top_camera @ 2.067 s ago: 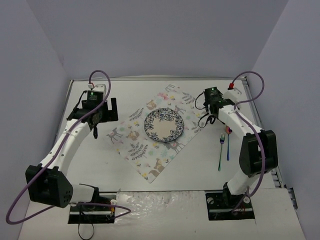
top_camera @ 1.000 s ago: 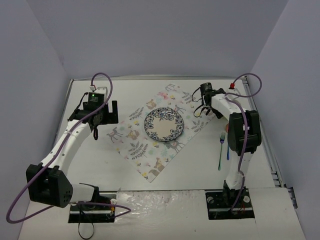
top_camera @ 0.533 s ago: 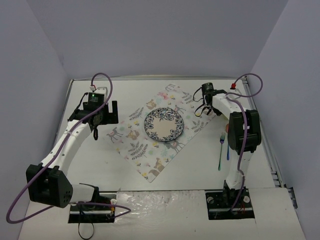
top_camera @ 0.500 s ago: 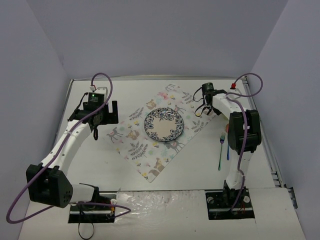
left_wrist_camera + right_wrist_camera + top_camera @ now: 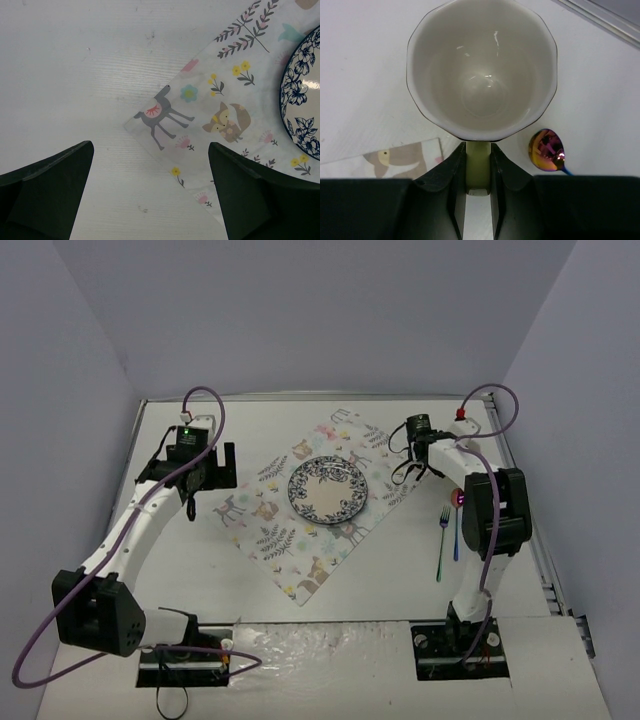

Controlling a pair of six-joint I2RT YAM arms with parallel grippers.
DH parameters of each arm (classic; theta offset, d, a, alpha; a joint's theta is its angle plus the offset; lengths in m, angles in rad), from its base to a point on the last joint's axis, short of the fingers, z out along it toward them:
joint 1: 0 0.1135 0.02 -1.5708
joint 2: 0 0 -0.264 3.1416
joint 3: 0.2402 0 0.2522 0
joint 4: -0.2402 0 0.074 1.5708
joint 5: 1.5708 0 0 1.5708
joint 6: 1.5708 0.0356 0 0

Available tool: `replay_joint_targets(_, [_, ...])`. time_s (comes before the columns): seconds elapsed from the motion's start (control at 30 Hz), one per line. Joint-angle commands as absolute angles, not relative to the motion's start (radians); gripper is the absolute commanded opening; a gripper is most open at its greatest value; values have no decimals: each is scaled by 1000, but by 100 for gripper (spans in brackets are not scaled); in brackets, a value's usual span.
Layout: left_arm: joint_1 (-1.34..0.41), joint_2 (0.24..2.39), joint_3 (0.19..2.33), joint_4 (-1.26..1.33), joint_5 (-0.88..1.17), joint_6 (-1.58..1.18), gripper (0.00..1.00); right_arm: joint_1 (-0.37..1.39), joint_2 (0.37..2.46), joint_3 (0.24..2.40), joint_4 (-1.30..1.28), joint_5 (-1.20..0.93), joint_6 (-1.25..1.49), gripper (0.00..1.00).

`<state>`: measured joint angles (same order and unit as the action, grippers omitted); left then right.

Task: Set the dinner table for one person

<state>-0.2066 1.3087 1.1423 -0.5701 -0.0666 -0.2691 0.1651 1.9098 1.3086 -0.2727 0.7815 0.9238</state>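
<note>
A white cup [image 5: 481, 75] fills the right wrist view, and my right gripper [image 5: 478, 150] is shut on its handle [image 5: 478, 167]. From above, that gripper [image 5: 416, 448] sits off the placemat's right corner, and the wrist hides the cup. My left gripper [image 5: 150, 145] hangs open and empty over the left corner of the animal-print placemat [image 5: 225, 100]; in the top view it [image 5: 215, 462] is at mid-left. A blue-patterned plate [image 5: 328, 488] lies in the middle of the placemat [image 5: 270, 530] on the white dinner table [image 5: 380, 570].
A green fork [image 5: 441, 540] and a blue-handled spoon [image 5: 457, 530] lie side by side to the right of the placemat. The spoon's iridescent bowl [image 5: 547, 150] is just right of the cup. Grey walls close in the table on three sides.
My right gripper has closed on the cup's handle, and that wrist has shifted slightly right. The left arm has not moved.
</note>
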Motion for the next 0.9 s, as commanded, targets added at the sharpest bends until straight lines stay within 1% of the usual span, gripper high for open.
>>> replay_joint_targets(0.0, [-202,1284,1168,-526,-59,-266,97,157,1756,1194,-70,752,648,0])
replay_joint_targets(0.17, [-202,1292,1167,-522,-55,-268,97,151,1684,1076,109,652,454,0])
replay_joint_targets(0.4, [-202,1299,1166,-520,-51,-270,97,98,1559,930,346,448,301,0])
replay_joint_targets(0.57, [-202,1299,1166,-519,-51,-270,97,87,1510,933,435,355,158,0])
replay_joint_targets(0.63, [-202,1298,1166,-520,-51,-270,97,86,1494,946,464,264,110,0])
replay_joint_targets(0.73, [-202,1298,1165,-520,-59,-269,97,87,1488,978,491,188,65,0])
replay_joint_targets(0.87, [-202,1296,1164,-519,-70,-265,97,86,1505,1021,546,16,5,0])
